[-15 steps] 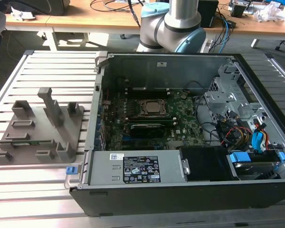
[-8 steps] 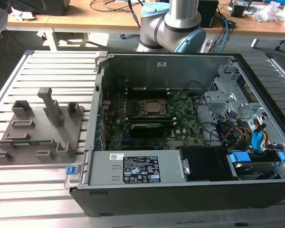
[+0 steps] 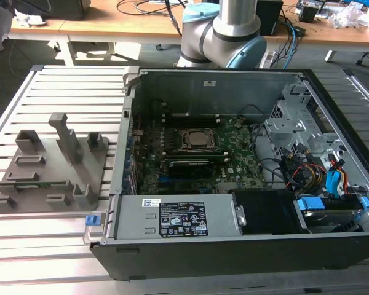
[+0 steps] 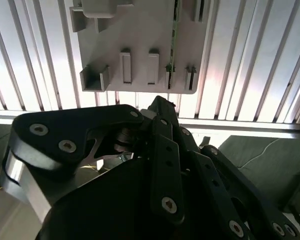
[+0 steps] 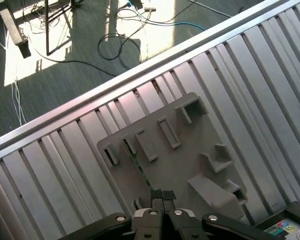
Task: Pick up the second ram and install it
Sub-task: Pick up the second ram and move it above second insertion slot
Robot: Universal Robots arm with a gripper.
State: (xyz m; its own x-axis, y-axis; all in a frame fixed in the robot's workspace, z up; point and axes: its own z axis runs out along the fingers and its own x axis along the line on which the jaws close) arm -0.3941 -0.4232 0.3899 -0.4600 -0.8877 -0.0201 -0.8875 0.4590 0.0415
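Slatted metal bench (image 3: 49, 246) carries a grey tray (image 3: 49, 166) and, beside it, an open computer case (image 3: 234, 252) with its motherboard (image 3: 197, 160) facing up. Behind the case stands the arm (image 3: 234, 31); the exterior view cuts it off just above its base joint.

Both wrist views look steeply down on the bench, so the wrist hangs high over the tray (image 5: 190, 145) with the tips aimed at it. The fingers (image 5: 157, 196) are pressed together with nothing between them. In the second wrist view their black linkage (image 4: 165, 165) blocks the near half of the picture, with the tray (image 4: 140, 30) well beyond the tips.

The ram (image 5: 140, 170) sits on edge in the tray's slots, well below the fingers and apart from them. In the first wrist view it is a thin green line that runs away from the fingertips up and to the left, at a slant to the seam between them. Its near end is hidden behind the tips. In the second wrist view the ram (image 4: 174, 30) again shows only as an edge leading away from the tips, cut off at the frame's border. In the exterior view the ram (image 3: 46, 183) is a low green strip lying lengthwise along the tray's second row from the front, mostly masked by the slot walls. Its chips are too small to make out.
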